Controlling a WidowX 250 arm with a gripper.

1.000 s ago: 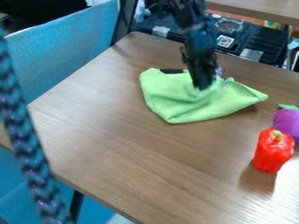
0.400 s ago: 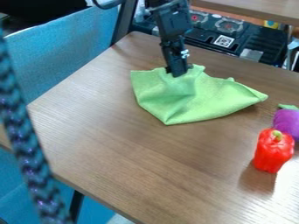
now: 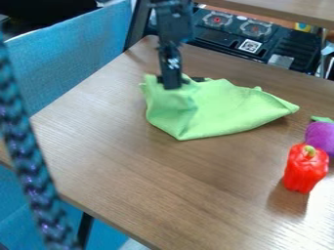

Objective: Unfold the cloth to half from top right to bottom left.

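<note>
The black gripper (image 3: 172, 86) hangs down over the upper left part of the green cloth (image 3: 231, 108), its tips at the fabric. Cloth rises and bunches around the tips on the left side. From there the fabric spreads right to a pointed corner and down to another corner at its lower left. A dark patch shows at the cloth's top edge, just right of the gripper. The tips hold the fabric.
On the right of the brown table (image 3: 163, 185) stand a red pepper (image 3: 304, 169) and a purple vegetable (image 3: 320, 136). A blue braided strand (image 3: 29, 161) crosses the left foreground. Black equipment (image 3: 228, 34) lies behind the table's far edge.
The gripper has moved left across the cloth. The cloth's upper left part has shifted left and bunched up, while its right corner has stayed put.
</note>
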